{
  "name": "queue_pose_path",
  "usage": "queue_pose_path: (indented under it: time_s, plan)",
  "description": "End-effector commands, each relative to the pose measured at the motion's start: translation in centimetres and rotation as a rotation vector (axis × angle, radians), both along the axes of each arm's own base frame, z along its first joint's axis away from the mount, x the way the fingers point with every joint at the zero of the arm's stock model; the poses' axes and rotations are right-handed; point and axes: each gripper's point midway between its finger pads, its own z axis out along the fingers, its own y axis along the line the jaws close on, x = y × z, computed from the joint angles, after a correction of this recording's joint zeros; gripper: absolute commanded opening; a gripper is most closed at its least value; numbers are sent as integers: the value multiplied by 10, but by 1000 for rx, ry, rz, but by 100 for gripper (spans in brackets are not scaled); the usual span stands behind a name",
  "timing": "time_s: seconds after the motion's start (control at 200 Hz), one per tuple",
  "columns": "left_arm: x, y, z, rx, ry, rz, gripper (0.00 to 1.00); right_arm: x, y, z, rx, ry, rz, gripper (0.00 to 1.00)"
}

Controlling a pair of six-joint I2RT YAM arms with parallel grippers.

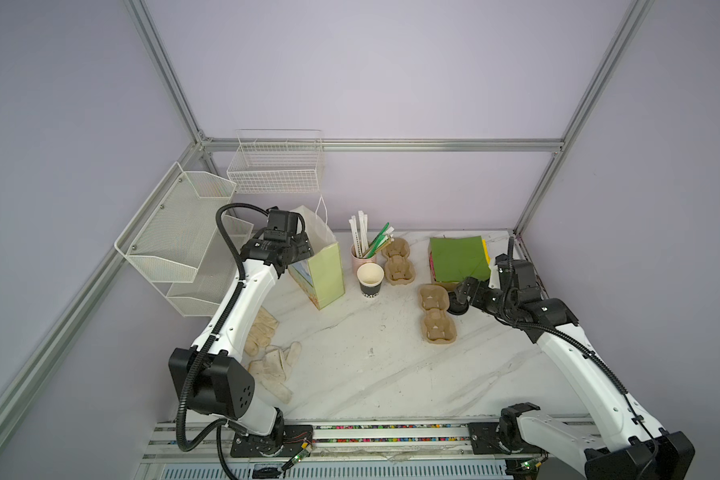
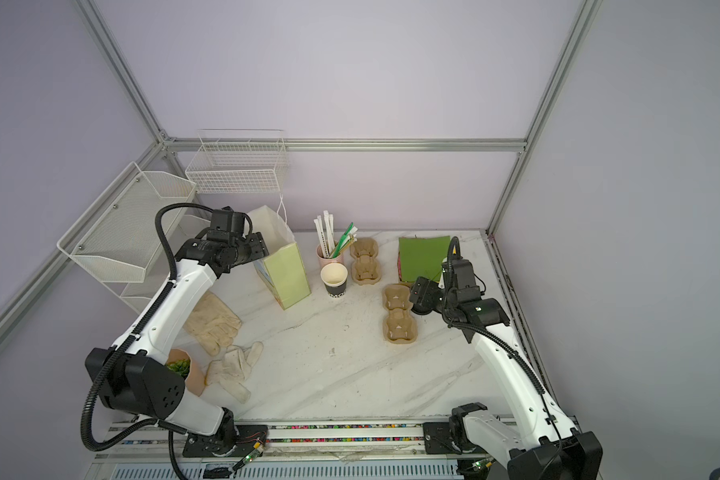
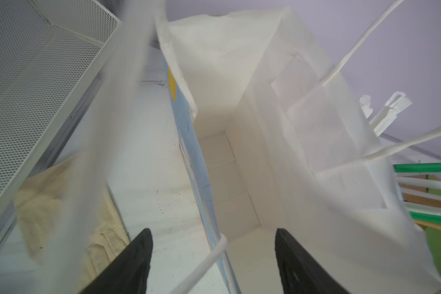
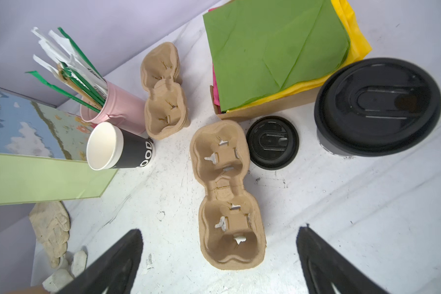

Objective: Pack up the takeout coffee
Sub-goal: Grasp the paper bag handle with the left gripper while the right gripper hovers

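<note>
1. Takeout coffee stands upright on the table, lid on, just beside the stack of coloured paper, with a loose lid close by.
2. Handling call: it's a paper cup, so the wall probably dents under a hard squeeze. The plastic lid looks smooth and could pop off. How full it is cannot be told.
3. Best hold, I'd say, is around the wall under the lid's rim, with gentle pressure, keeping the cup level.
4. Right pincer is spread wide and carries nothing. It hangs over the cardboard cup tray, and the coffee sits off to one side, not between the jaws.
5. Right arm reaches forward with its wrist tipped down towards the table.
6. Over to the left pincer: its jaws are apart, straddling the near wall of the paper bag, one finger inside and one outside, with a cord handle between them. No clamp shows.
7. Left arm stretches up and over the bag's mouth, aimed down into it.
</note>
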Motion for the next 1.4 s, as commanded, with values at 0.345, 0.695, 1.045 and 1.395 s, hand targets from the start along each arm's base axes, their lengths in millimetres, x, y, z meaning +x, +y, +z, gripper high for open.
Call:
queue_pose_path:
  time_s: [0.345, 0.695, 1.045, 1.395]
  plan:
    - [10, 5, 38, 13, -80, 10, 36, -12, -5, 1, -49, 15, 19, 97]
    - [7, 6, 36, 29, -46, 3, 5, -14, -5, 3, -53, 12, 24, 97]
    - [-61, 4, 88, -34, -133, -48, 0, -14, -5, 16, -54, -15, 34, 97]
    - [-147, -10, 110, -188, -168, -107, 0, -19, -2, 22, -44, -37, 60, 97]
